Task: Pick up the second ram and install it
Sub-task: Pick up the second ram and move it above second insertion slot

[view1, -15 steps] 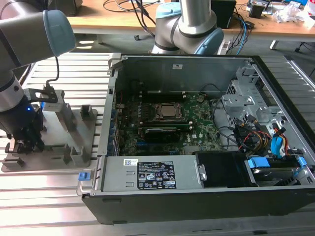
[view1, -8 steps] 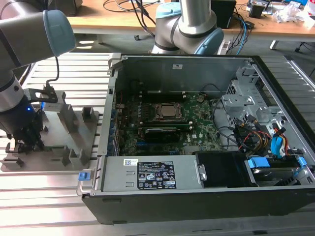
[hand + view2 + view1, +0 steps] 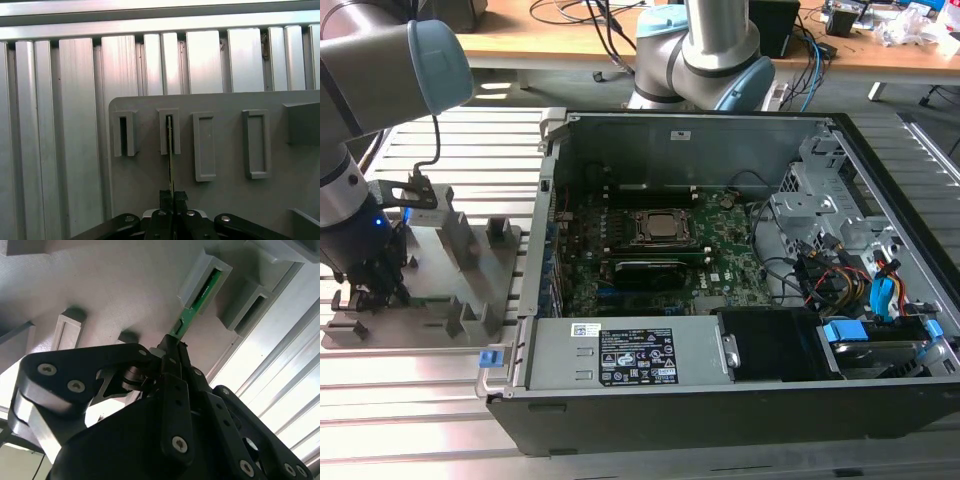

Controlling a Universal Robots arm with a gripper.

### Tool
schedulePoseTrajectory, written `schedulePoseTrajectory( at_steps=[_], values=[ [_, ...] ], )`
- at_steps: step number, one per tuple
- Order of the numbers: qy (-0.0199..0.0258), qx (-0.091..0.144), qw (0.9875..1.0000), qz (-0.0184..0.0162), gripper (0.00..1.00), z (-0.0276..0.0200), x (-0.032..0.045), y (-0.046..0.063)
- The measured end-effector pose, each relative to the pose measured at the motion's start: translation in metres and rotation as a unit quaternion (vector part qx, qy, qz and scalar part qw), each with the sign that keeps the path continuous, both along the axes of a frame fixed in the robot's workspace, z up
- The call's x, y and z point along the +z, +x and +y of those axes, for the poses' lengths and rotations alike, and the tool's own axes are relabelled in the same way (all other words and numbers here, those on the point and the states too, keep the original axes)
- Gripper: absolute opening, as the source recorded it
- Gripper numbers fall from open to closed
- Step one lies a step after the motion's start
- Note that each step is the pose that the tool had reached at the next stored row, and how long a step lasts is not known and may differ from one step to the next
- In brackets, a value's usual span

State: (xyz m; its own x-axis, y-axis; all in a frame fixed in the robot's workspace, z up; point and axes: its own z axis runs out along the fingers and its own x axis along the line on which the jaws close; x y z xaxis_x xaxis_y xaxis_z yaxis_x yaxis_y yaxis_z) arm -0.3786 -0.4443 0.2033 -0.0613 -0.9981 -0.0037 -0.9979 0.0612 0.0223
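The second ram, a thin green circuit-board stick, stands on edge in the grey plastic holder tray, its far end seated in a slotted grey upright post; in the first wrist view it shows edge-on as a fine line running into that post. The black gripper is down over the tray, at the exterior view's left, and its jaws are closed on the near end of the stick. Judging from this, the pickup is the step in hand, and doing it well means keeping the stick in line with the slot and drawing it straight out, since any sideways twist could bind the thin board against the post walls or bend it. The grip looks to sit on the board's end, so it should stay square. The tray lies on a ribbed aluminium surface, beside an open black computer case holding a large green motherboard. Beyond, a wooden desk carries tangled cables
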Motion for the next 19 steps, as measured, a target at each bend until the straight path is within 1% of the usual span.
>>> schedulePoseTrajectory(
  at_steps=[5, 8, 9, 13, 16, 19],
  values=[
    [0.0001, 0.0, 1.0, -0.0002, 0.13, 0.0001, 0.0005, 0.0],
    [-0.0001, 0.0, 1.0, 0.0, 0.13, 0.0, 0.0051, 0.0],
    [-0.0001, 0.0, 1.0, 0.0, 0.13, 0.0001, 0.0077, 0.0],
    [0.0, 0.0, 1.0, 0.0, 0.13, 0.0002, 0.0127, 0.0],
    [0.0, 0.0, 1.0, 0.0, 0.13, 0.0003, 0.0192, 0.0],
    [0.0, 0.0, 1.0, 0.0, 0.13, 0.0003, 0.023, 0.0]
  ],
)
